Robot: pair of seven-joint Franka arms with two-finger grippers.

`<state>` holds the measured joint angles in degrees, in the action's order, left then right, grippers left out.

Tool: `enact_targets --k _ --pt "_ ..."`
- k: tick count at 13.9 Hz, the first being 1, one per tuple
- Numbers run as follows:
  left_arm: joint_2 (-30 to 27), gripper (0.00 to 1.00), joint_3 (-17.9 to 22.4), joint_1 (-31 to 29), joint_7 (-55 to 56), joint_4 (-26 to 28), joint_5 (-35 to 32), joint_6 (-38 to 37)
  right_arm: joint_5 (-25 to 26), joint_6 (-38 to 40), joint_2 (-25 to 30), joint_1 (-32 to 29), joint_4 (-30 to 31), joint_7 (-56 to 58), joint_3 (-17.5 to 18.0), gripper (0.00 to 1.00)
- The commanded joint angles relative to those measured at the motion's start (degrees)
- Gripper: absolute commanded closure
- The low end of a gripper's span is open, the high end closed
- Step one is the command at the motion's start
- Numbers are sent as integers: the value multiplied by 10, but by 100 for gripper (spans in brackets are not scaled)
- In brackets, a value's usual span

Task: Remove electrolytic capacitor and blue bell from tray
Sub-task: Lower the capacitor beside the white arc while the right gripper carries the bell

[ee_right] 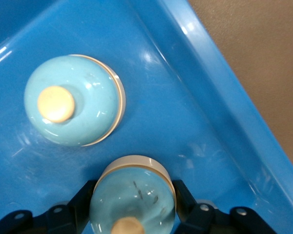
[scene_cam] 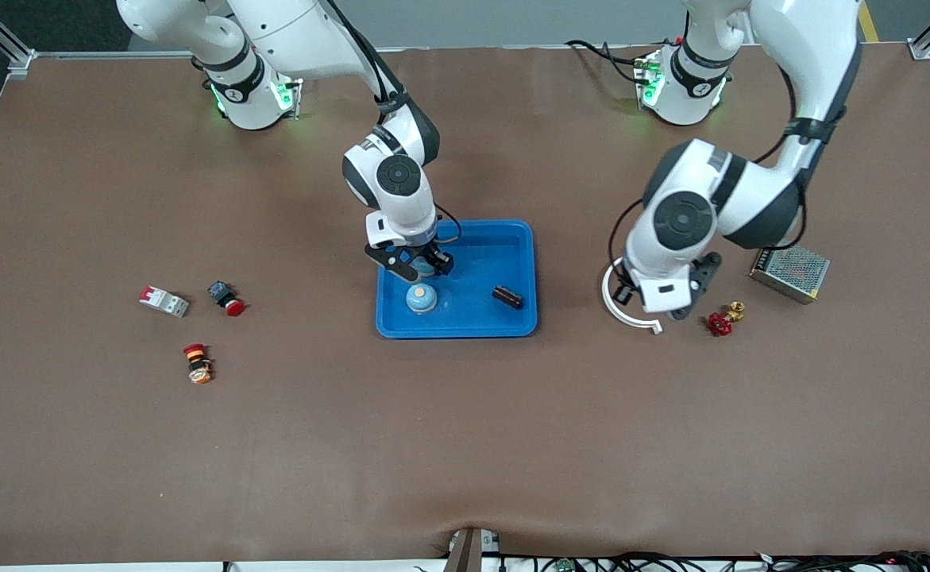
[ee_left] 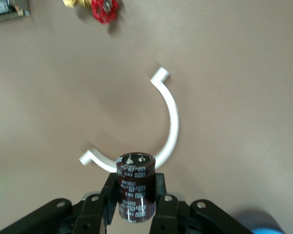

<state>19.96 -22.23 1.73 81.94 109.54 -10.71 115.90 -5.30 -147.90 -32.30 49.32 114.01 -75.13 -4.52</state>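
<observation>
In the blue tray [scene_cam: 457, 331] my right gripper [scene_cam: 421, 266] is closing on a light blue bell [ee_right: 136, 185], one black finger at each side of its dome. Beside it a second bell [scene_cam: 421, 298] of the same kind [ee_right: 73, 100] rests on the tray floor. A dark capacitor [scene_cam: 507, 297] lies on its side in the tray toward the left arm's end. My left gripper [ee_left: 135, 192] is shut on an upright brown capacitor [ee_left: 135, 175] over a white curved piece [ee_left: 171, 117] on the table.
A red valve handle [scene_cam: 720, 323] with a brass fitting and a metal mesh box [scene_cam: 789, 272] lie near the left gripper [scene_cam: 675, 306]. Toward the right arm's end lie a white breaker [scene_cam: 164, 301], a red push button [scene_cam: 226, 300] and another button [scene_cam: 198, 365].
</observation>
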Motion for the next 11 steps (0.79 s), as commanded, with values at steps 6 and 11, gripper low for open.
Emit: enact_targets --k 6,11 --pt "15 100 -7 -105 -86 85 -73 69 0 239 122 -85 -42 256 -7 100" --pt "51 100 -8 -112 -85 112 -68 123 4 276 204 -197 -4 457 -7 100"
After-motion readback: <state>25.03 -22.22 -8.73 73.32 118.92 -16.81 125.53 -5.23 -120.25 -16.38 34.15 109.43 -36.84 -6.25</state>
